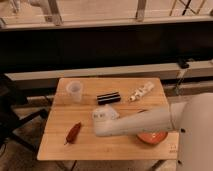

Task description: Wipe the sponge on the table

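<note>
— Where is the gripper?
— The gripper (pixel 104 115) is over the middle of the table (pixel 55 120), at the end of the white arm (pixel 145 122). The arm reaches in low from the right side. Whether the gripper is spread or pressed together cannot be told.
— And the sponge?
— The sponge does not show as a separate thing. There is only a pale patch at the end of the arm, and it cannot be told what it is.
— What stands near the edges?
— A clear cup (pixel 74 90) is near the back left corner. A black block (pixel 108 97) lies at the back middle and a white packet (pixel 141 92) at the back right. A red object (pixel 73 132) lies near the front left. An orange bowl (pixel 152 137) sits near the front right edge, partly covered by the arm.
— Where is open wood?
— On the left, between the cup and the red object, and along the front edge between the red object and the bowl.
</note>
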